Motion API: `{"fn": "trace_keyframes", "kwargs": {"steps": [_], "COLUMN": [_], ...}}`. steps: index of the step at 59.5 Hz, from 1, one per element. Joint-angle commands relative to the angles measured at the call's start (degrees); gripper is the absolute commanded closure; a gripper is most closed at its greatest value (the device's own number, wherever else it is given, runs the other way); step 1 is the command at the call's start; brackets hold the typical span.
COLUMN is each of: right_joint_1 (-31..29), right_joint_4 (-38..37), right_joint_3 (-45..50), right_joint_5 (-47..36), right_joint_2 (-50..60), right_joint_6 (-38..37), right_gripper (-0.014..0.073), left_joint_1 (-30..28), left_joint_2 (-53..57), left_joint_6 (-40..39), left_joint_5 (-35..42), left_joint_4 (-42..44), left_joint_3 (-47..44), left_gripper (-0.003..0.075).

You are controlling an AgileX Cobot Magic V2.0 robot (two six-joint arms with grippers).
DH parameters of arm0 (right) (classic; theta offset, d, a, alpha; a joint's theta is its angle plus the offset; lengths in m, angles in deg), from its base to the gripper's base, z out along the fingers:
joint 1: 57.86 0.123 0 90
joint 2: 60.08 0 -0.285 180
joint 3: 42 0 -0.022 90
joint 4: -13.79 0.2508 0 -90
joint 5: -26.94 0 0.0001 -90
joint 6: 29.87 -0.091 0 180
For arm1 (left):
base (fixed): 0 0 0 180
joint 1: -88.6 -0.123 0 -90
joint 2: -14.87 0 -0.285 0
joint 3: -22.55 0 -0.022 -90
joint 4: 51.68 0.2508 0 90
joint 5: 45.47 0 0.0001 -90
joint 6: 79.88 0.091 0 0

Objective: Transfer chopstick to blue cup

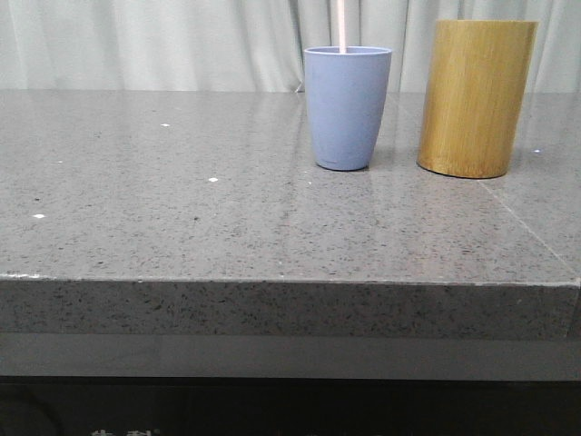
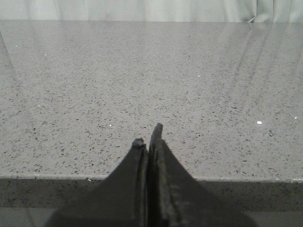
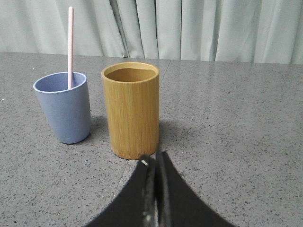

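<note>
The blue cup (image 1: 347,107) stands upright at the back of the grey stone table, and the right wrist view shows the same blue cup (image 3: 64,107). The pale pink chopstick (image 1: 341,25) stands inside it, its upper part rising above the rim; that chopstick (image 3: 70,46) leans on the cup's inner wall. My right gripper (image 3: 154,160) is shut and empty, low over the table just in front of the bamboo cylinder. My left gripper (image 2: 147,136) is shut and empty above the table's near edge, away from the cup.
A taller yellow-brown bamboo cylinder (image 1: 476,97) stands right beside the blue cup; this bamboo cylinder (image 3: 131,109) looks empty from above. Pale curtains hang behind the table. The grey tabletop (image 1: 182,200) stretches wide to the left and front.
</note>
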Motion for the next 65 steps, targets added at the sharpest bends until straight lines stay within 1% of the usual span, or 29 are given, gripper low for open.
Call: {"fn": "trace_keyframes", "kwargs": {"steps": [1,41,49,56,65], "right_joint_1": [-0.25,-0.31,-1.16,-3.01,-3.36], "right_joint_4": [0.23,0.01,-1.14,-0.25,0.42], "right_joint_3": [-1.59,-1.08,3.72,11.2,18.64], "right_joint_5": [-4.55,-4.54,-6.42,-9.81,-11.77], "right_joint_2": [-0.45,-0.34,2.22,8.18,13.52], "right_joint_6": [0.44,0.44,0.38,0.14,-0.23], "right_gripper": [0.0662,0.0662,0.0662,0.0662,0.0662], "left_joint_1": [-0.01,-0.01,-0.01,-0.01,-0.01], "left_joint_2": [1.44,1.44,1.44,1.44,1.44], "left_joint_6": [-0.49,-0.49,-0.49,-0.49,-0.49], "left_joint_5": [4.37,4.37,4.37,4.37,4.37], "left_joint_4": [-0.01,-0.01,-0.01,-0.01,-0.01], "left_joint_3": [-0.43,-0.43,-0.43,-0.43,-0.43], "left_gripper": [0.0739,0.0739,0.0739,0.0739,0.0739]}}
